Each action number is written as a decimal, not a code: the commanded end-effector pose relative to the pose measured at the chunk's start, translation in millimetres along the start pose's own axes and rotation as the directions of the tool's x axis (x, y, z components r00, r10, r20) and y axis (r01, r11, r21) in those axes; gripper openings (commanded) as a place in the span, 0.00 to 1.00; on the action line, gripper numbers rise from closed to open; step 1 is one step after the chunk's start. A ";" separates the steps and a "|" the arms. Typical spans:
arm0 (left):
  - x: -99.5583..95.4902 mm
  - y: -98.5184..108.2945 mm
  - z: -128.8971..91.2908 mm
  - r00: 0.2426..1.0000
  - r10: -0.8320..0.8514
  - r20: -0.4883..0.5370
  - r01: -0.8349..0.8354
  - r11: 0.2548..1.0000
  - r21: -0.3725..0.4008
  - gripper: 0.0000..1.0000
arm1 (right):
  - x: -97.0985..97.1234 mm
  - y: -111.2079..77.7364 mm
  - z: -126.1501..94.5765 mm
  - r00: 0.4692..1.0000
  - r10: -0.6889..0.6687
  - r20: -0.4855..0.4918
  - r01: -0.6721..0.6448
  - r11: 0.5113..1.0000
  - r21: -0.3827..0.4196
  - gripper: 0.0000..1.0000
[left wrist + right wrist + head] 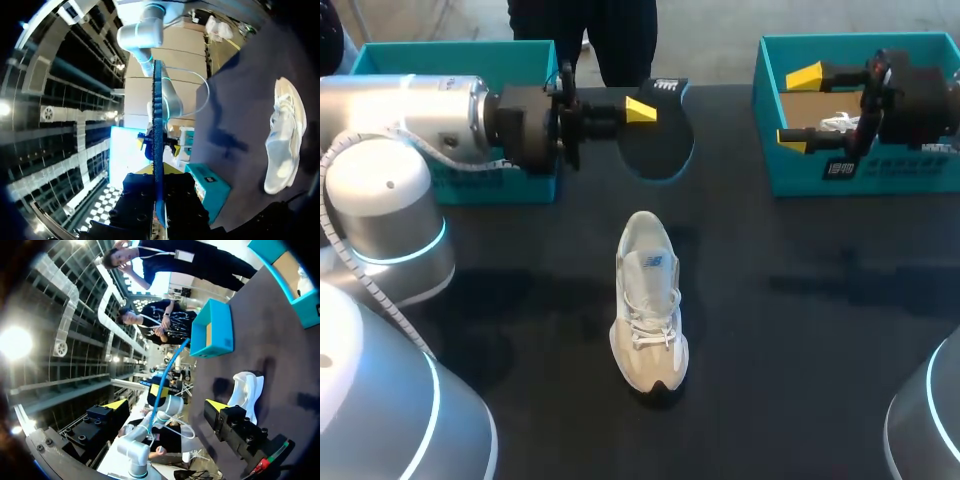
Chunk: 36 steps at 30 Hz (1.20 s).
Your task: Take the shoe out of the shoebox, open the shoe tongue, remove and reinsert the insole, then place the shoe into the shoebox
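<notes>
A white and beige shoe [648,300] lies on the dark table, toe toward me. My left gripper [642,112] is shut on a dark blue insole [660,140], held in the air behind the shoe. The left wrist view has the insole [158,125] edge-on between the gripper [158,186] fingers, with the shoe [285,142] off to one side on the table. My right gripper [798,108] hangs open and empty over the right teal shoebox [860,175]. From the right wrist, the gripper [167,405] looks toward the shoe [247,390] and insole [167,375].
A second teal box [535,185] stands at the back left, partly behind my left arm [410,120]. Something white with laces [838,123] lies inside the right shoebox. The table around the shoe is bare dark cloth [800,330].
</notes>
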<state>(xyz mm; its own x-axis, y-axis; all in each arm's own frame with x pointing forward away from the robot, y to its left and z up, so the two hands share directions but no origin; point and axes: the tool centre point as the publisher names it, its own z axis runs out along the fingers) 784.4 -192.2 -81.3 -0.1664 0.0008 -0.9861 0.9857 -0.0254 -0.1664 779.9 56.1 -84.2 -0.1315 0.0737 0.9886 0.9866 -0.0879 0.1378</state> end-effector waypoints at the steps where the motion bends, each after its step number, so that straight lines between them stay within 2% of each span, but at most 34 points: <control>1: -11.9 -3.5 -7.2 0.925 -0.379 -0.005 0.379 0.925 0.011 0.00 | -0.4 -0.3 1.4 1.000 0.000 0.001 0.000 1.000 -0.002 1.00; 2: -12.9 -4.0 -8.6 0.882 -0.472 -0.008 0.471 0.882 -0.025 0.00 | -0.4 -0.3 1.4 1.000 0.000 0.001 0.000 1.000 -0.002 1.00; 3: -13.1 -3.8 -10.0 0.826 -0.563 -0.029 0.563 0.826 -0.017 0.00 | -0.4 -0.3 1.4 1.000 0.000 0.001 0.000 1.000 -0.002 1.00; 5: -10.6 -5.7 -12.3 0.689 -0.720 -0.084 0.717 0.694 -0.063 0.00 | -0.4 -0.3 1.4 1.000 0.000 0.001 0.000 1.000 -0.002 1.00; 6: -10.9 -6.4 -13.6 0.590 -0.806 -0.038 0.805 0.592 -0.046 0.00 | -0.4 -0.3 1.4 1.000 0.000 0.001 0.000 1.000 -0.002 1.00; 8: -8.9 -6.5 -13.9 0.378 -0.925 -0.035 0.925 0.377 0.047 0.00 | -0.4 -0.3 1.4 1.000 0.000 0.001 0.000 1.000 -0.002 1.00; 10: -1.6 -4.9 -13.5 0.222 -0.975 -0.017 0.971 0.219 0.097 0.00 | -0.4 -0.3 1.4 1.000 0.000 0.001 0.000 1.000 -0.002 1.00; 12: 4.3 -6.8 -11.3 0.031 -0.999 -0.034 0.979 0.024 0.202 0.00 | -0.4 -0.3 1.4 1.000 0.000 0.001 0.000 1.000 -0.002 1.00; 28: 4.3 -6.8 -11.3 0.031 -0.999 -0.034 0.979 0.024 0.202 0.00 | -0.4 -0.3 1.4 1.000 0.000 0.001 0.000 1.000 -0.002 1.00; 29: 3.8 -7.8 -11.2 -0.095 -0.995 -0.017 0.981 -0.097 0.167 0.00 | -0.4 -0.3 1.4 1.000 0.000 0.001 0.000 1.000 -0.002 1.00; 31: 4.1 -10.0 -11.3 -0.207 -0.978 -0.019 0.967 -0.207 0.146 0.00 | -0.4 -0.3 1.4 1.000 0.000 0.001 0.000 1.000 -0.002 1.00; 32: 2.9 -12.1 -11.6 -0.349 -0.937 0.003 0.930 -0.346 0.124 0.00 | -0.4 -0.3 1.4 1.000 0.000 0.001 0.000 1.000 -0.002 1.00; 33: 2.2 -13.2 -12.0 -0.384 -0.923 0.004 0.917 -0.381 0.116 0.00 | -0.4 -0.3 1.4 1.000 0.000 0.001 0.000 1.000 -0.002 1.00; 35: 0.0 -13.6 -13.1 -0.506 -0.862 0.035 0.859 -0.500 0.109 0.00 | -0.4 -0.3 1.4 1.000 0.000 0.001 0.000 1.000 -0.002 1.00; 36: -0.9 -14.0 -13.9 -0.552 -0.833 0.047 0.830 -0.543 0.125 0.00 | -0.4 -0.3 1.4 1.000 0.000 0.001 0.000 1.000 -0.002 1.00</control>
<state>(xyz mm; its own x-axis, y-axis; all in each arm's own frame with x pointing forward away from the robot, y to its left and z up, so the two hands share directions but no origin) 775.3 -179.7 -82.6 -0.9816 0.0238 -0.1896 0.1849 -0.1334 -0.9737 779.5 56.0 -84.3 -0.1323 0.0737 0.9885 0.9864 -0.0885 0.1387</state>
